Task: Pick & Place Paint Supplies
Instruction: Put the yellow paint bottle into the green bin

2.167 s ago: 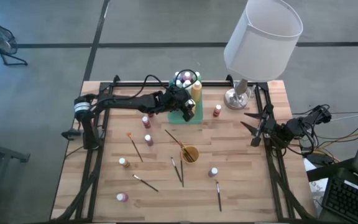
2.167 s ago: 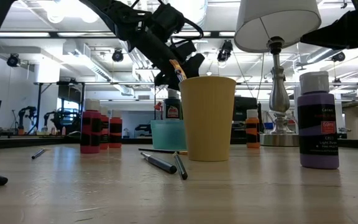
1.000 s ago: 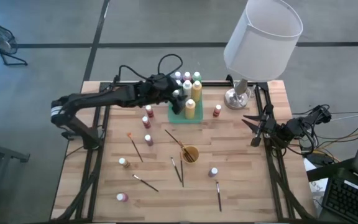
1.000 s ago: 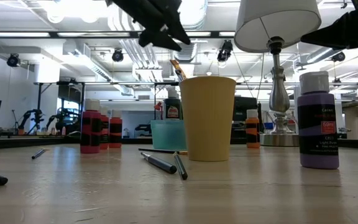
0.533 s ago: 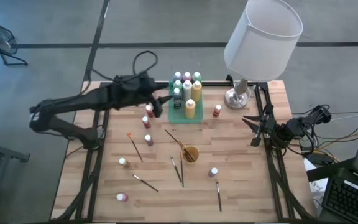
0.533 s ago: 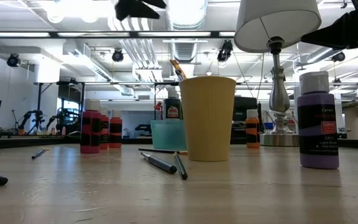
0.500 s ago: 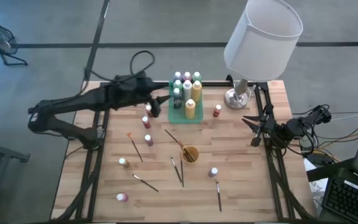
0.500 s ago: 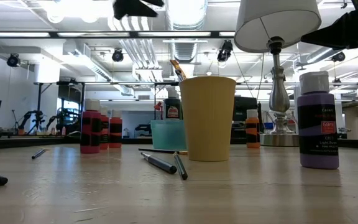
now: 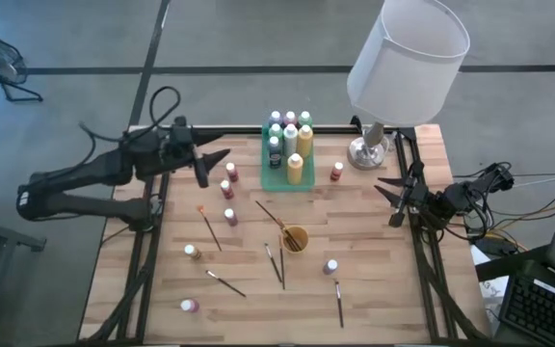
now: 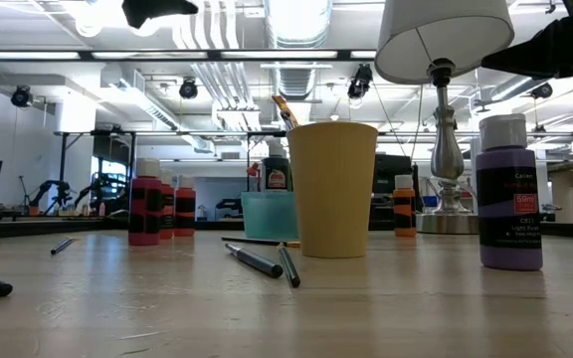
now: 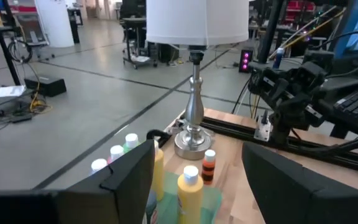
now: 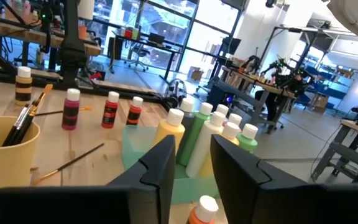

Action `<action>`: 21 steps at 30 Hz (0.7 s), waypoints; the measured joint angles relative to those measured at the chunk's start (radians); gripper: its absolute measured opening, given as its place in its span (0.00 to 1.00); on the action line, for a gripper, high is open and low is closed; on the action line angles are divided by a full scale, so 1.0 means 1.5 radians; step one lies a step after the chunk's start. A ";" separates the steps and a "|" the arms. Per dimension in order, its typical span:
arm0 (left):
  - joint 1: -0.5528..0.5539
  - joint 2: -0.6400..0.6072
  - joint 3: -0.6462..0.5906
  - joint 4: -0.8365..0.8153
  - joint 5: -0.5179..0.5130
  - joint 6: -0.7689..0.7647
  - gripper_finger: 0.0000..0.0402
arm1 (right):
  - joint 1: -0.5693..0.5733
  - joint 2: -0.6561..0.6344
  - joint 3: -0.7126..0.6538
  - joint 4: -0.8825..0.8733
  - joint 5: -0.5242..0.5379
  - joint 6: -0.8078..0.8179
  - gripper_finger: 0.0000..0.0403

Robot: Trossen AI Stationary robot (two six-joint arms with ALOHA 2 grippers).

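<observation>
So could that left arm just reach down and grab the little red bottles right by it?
Probably yes: the left gripper hangs open and empty beside the red bottles, and nothing stands between them.

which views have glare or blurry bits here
Low view: bright ceiling lights glare at the top, and the orange-yellow cup and purple bottle stand backlit. Left wrist view: that arm's own fingers are soft and out of focus up close. High view: evenly lit, with the lamp shade bright white.
</observation>
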 joint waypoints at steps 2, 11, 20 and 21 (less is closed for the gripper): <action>0.000 -0.019 -0.018 -0.001 0.000 0.000 0.62 | 0.000 0.000 0.000 0.000 0.000 -0.002 0.27; 0.000 -0.048 -0.065 0.010 0.000 -0.001 0.62 | 0.000 0.000 0.000 0.008 -0.006 0.178 0.32; 0.000 -0.047 -0.126 0.011 0.000 -0.001 0.62 | 0.000 0.009 0.000 0.080 -0.110 0.183 0.38; 0.000 -0.047 -0.136 0.011 0.000 -0.001 0.62 | 0.000 0.015 0.000 0.096 -0.119 0.178 0.39</action>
